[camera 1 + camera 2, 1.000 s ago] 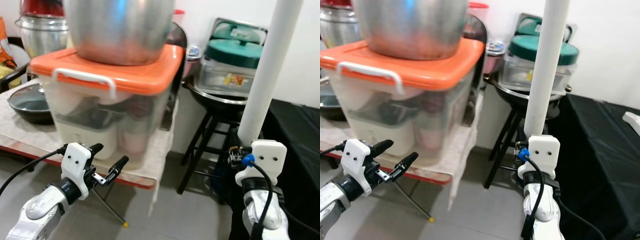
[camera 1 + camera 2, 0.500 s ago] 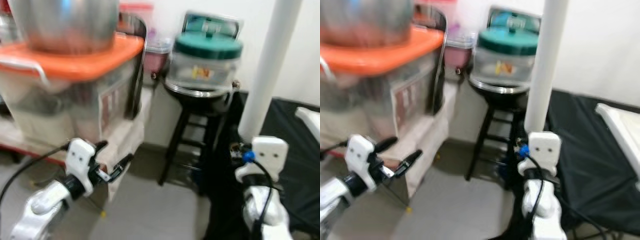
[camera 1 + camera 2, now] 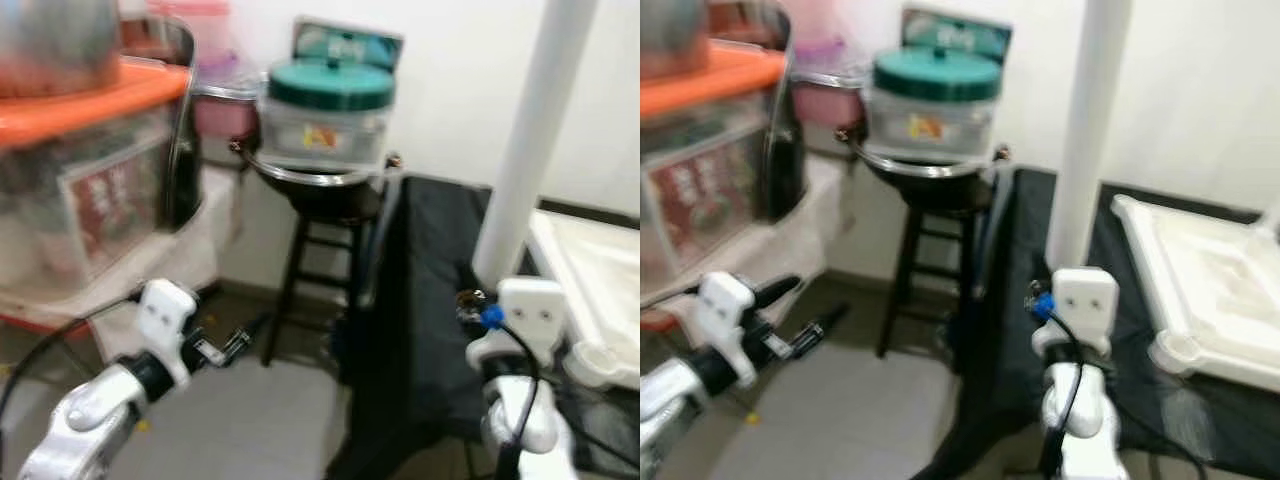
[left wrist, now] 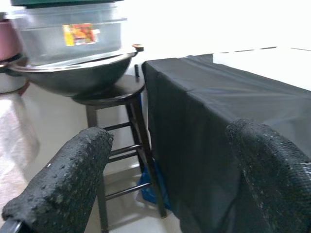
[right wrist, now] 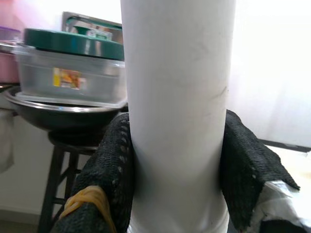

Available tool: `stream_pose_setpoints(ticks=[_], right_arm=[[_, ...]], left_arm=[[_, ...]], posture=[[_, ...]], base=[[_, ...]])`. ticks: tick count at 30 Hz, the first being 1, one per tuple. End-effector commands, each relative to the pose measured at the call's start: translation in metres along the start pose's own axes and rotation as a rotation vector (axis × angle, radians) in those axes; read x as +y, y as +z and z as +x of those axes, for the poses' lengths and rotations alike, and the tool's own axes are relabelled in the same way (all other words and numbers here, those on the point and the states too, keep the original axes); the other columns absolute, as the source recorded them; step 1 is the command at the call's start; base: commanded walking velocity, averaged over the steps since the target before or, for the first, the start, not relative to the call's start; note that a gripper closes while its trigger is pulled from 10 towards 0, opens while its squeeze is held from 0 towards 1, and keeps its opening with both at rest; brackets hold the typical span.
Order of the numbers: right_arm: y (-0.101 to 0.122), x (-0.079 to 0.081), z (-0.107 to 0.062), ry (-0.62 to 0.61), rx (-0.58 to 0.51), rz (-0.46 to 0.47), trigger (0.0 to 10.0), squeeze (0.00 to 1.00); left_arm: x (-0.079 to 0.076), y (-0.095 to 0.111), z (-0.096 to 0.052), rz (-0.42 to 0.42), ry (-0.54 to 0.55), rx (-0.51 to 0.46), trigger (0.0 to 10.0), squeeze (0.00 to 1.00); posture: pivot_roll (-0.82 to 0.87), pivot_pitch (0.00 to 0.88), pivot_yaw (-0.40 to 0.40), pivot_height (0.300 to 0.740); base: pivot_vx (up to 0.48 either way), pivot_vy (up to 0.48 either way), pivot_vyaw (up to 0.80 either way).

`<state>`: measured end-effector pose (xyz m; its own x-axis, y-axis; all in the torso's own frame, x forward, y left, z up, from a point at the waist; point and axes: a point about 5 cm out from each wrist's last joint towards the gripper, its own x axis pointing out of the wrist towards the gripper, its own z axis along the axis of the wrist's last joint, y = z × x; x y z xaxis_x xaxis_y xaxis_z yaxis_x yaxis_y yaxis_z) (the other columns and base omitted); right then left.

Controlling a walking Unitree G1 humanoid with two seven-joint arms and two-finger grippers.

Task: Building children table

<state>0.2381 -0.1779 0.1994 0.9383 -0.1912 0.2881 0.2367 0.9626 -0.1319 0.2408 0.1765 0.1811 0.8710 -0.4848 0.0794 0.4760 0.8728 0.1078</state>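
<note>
Grey floor and a black-draped table [image 3: 430,300] fill the room. Right gripper [image 5: 175,165] pinches the upright white table leg [image 3: 535,140] at 3 o'clock; left gripper [image 3: 228,335] hangs spread at 8 o'clock. Beyond, at 12 o'clock, a stool [image 3: 310,250] carries a wok and green-lidded container [image 3: 325,115]; its label is unreadable.
</note>
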Motion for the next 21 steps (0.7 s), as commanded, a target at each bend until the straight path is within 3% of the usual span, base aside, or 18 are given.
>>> stream_pose_setpoints(ticks=[1, 12, 21], right_arm=[[-0.002, -0.003, 0.000, -0.016, 0.005, -0.009, 0.0, 0.00], [-0.004, -0.002, 0.006, -0.013, 0.010, 0.018, 0.0, 0.00], [-0.011, -0.002, 0.007, -0.011, 0.057, 0.055, 0.0, 0.00]], left_arm=[[-0.002, -0.001, 0.003, -0.003, -0.015, 0.002, 10.0, 0.00], [0.000, -0.001, 0.011, 0.006, -0.016, -0.015, 10.0, 0.00], [0.006, -0.001, 0.020, 0.018, 0.063, -0.028, 10.0, 0.00]], posture=[[0.04, 0.000, -0.082, 0.740], [0.04, 0.000, -0.073, 0.740], [0.03, 0.000, -0.070, 0.740]], base=[[0.000, -0.480, 0.00], [0.000, -0.394, 0.00], [0.000, 0.000, 0.00]])
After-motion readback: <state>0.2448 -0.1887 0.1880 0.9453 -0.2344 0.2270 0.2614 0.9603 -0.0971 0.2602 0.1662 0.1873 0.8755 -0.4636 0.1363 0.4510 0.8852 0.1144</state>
